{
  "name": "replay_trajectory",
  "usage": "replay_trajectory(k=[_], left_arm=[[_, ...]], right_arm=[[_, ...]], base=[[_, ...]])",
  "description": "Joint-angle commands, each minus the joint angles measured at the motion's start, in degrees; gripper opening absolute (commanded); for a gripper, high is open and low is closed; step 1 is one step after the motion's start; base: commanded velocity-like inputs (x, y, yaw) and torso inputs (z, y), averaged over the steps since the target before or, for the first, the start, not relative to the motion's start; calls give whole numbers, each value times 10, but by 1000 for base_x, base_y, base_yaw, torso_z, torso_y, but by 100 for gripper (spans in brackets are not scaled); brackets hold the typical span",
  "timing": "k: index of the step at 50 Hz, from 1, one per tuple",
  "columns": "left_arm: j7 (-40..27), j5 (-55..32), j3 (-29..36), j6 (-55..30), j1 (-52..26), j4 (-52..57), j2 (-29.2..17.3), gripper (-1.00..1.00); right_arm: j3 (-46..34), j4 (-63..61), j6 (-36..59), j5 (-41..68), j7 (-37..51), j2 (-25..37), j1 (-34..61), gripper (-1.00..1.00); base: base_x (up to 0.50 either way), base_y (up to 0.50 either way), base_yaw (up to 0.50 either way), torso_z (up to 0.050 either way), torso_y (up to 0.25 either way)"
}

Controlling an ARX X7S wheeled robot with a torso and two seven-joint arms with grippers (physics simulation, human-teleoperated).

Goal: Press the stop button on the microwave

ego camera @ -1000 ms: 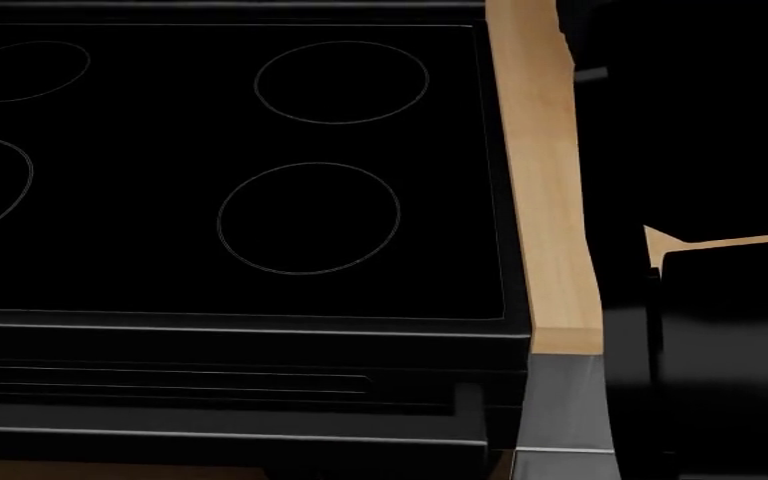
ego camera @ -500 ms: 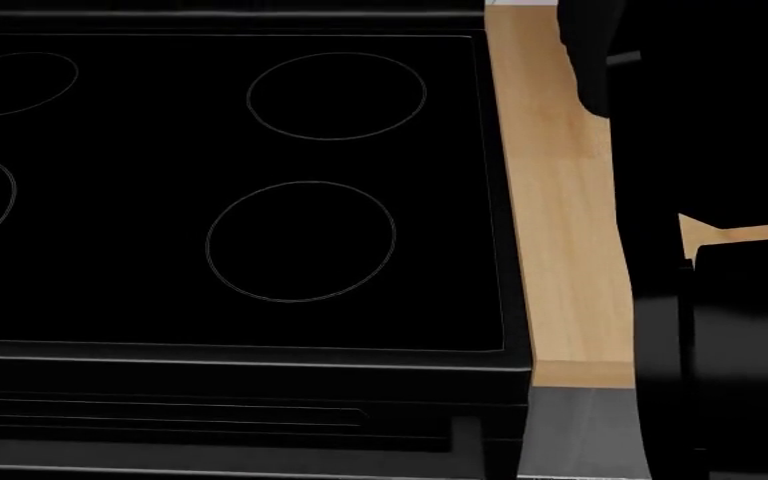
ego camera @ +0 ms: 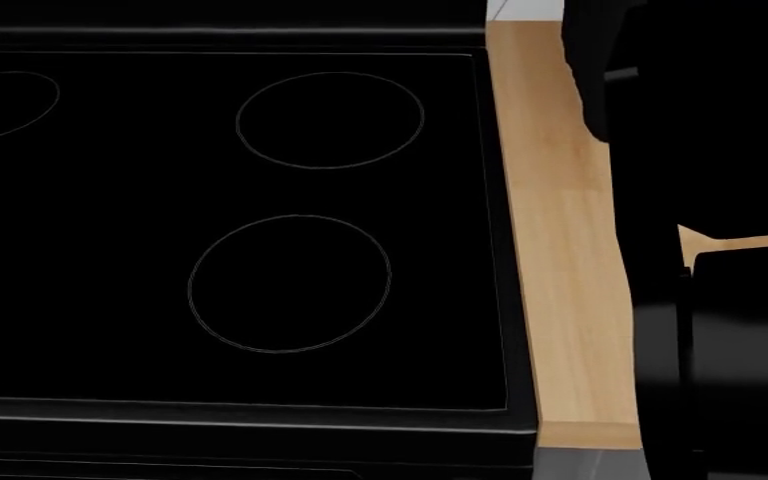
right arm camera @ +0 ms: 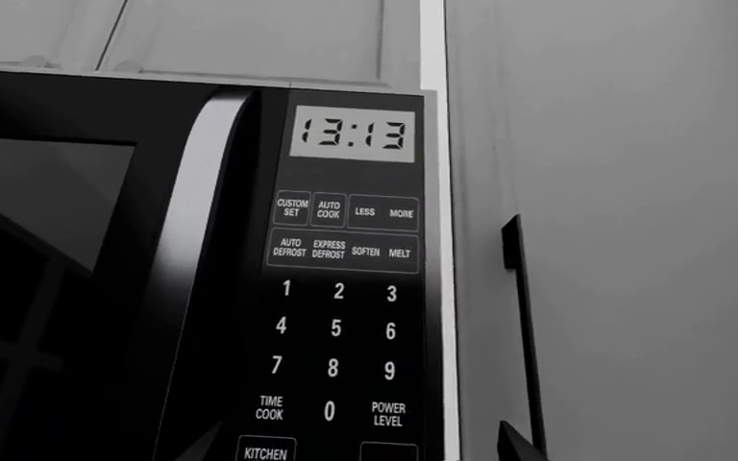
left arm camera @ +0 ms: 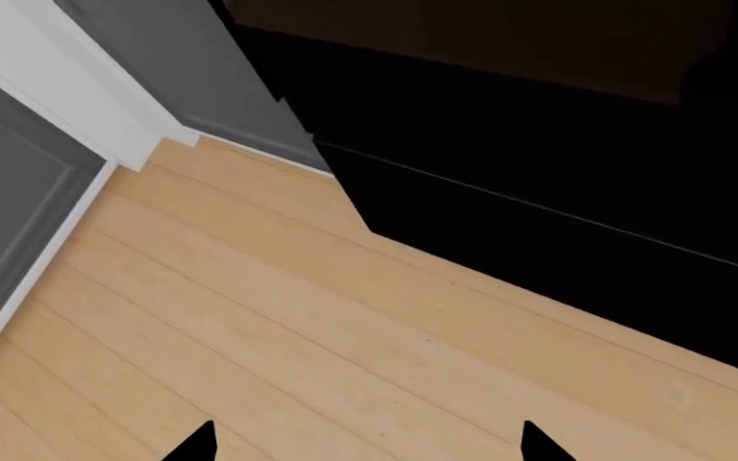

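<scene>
The microwave (right arm camera: 112, 288) fills the right wrist view, with its control panel (right arm camera: 343, 307) straight ahead. The display (right arm camera: 351, 133) reads 13:13. Below it are function keys, a number pad, and TIME COOK, POWER LEVEL and KITCHEN keys. No key marked stop shows; an unlabelled key outline (right arm camera: 388, 452) is cut off at the frame edge. My right gripper (right arm camera: 358, 449) is open and a short way from the panel's lower part, with only its fingertips (right arm camera: 518, 444) in view. My left gripper (left arm camera: 366, 447) is open and empty above a wooden floor (left arm camera: 280, 327).
The head view shows a black cooktop (ego camera: 224, 220) and a wooden counter strip (ego camera: 558, 250). My right arm (ego camera: 718, 200) is a dark mass at the right. A grey cabinet door with a black handle (right arm camera: 521, 327) stands beside the microwave. A black oven side (left arm camera: 536, 192) and grey cabinets (left arm camera: 11, 192) show in the left wrist view.
The cooktop and counter have slid down in the head view, and its front edge has nearly left the frame. The right arm's dark mass is still in about the same place and covers about as much of that side.
</scene>
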Motion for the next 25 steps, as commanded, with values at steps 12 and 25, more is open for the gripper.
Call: replay_trajectory(k=[12,25], left_arm=[[0,0,1,0,-2,0,0,100],[0,0,1,0,-2,0,0,100]], right_arm=[[-2,-2,-24,12,0,-2,-16,100],[-7,-29,-11,12,21,5,-15,100]], base=[[103,-9,0,0,0],[77,-15,0,0,0]])
